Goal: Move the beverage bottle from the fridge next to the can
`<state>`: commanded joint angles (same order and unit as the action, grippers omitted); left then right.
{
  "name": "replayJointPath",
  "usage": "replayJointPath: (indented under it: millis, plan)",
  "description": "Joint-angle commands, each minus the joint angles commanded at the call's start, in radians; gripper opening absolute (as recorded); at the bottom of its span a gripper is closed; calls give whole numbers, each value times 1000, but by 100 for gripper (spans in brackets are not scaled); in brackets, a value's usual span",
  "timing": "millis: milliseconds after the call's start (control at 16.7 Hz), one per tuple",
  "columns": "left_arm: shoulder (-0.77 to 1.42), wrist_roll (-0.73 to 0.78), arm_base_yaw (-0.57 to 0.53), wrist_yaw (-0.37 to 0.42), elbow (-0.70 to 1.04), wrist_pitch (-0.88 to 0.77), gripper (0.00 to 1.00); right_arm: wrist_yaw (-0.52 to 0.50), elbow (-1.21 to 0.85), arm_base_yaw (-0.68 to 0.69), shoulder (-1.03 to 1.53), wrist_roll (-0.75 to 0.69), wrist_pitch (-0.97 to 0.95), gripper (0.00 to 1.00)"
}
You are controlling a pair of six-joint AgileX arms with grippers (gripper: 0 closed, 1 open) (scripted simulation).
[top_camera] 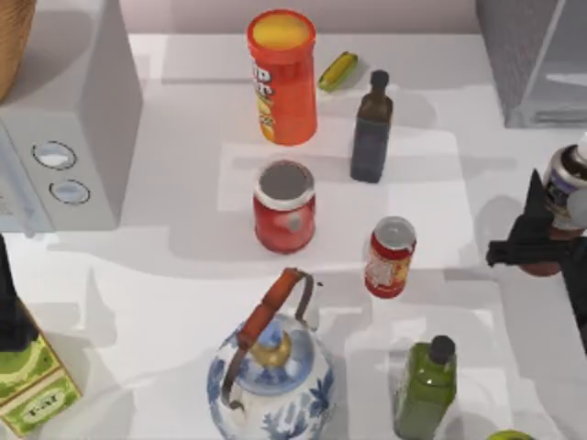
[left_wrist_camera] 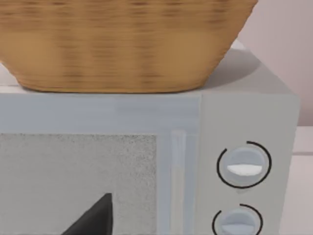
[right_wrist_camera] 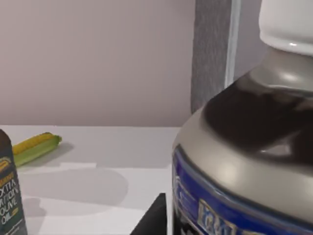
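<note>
The beverage bottle [top_camera: 567, 188], with a white cap and a blue-grey label, is held upright above the table's right edge, in front of the grey fridge [top_camera: 537, 60]. My right gripper [top_camera: 548, 231] is shut on its lower body. The right wrist view shows the bottle [right_wrist_camera: 244, 161] very close, beside one dark finger [right_wrist_camera: 154, 218]. The small red can [top_camera: 390, 257] with a silver top stands left of the bottle, with bare table between them. My left arm [top_camera: 9, 307] is parked at the table's left edge, facing the white box with knobs [left_wrist_camera: 244, 166].
A tall orange tube [top_camera: 282, 78], a dark bottle [top_camera: 371, 128] and a yellow-green corn cob [top_camera: 337, 71] stand at the back. A red jar [top_camera: 284, 206] is mid-table. Near the front are a blue-white teapot [top_camera: 271, 376] and a green bottle [top_camera: 426, 385]. A wicker basket [left_wrist_camera: 122, 44] tops the white box.
</note>
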<state>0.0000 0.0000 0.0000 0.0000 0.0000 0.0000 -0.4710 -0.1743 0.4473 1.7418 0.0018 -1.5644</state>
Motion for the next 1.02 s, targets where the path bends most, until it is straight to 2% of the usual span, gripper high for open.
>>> replayJointPath:
  millis: [660, 1020]
  plan:
    - [0, 0, 0, 0, 0, 0, 100, 0, 0, 0, 0, 0, 0, 98]
    - [0, 0, 0, 0, 0, 0, 100, 0, 0, 0, 0, 0, 0, 100]
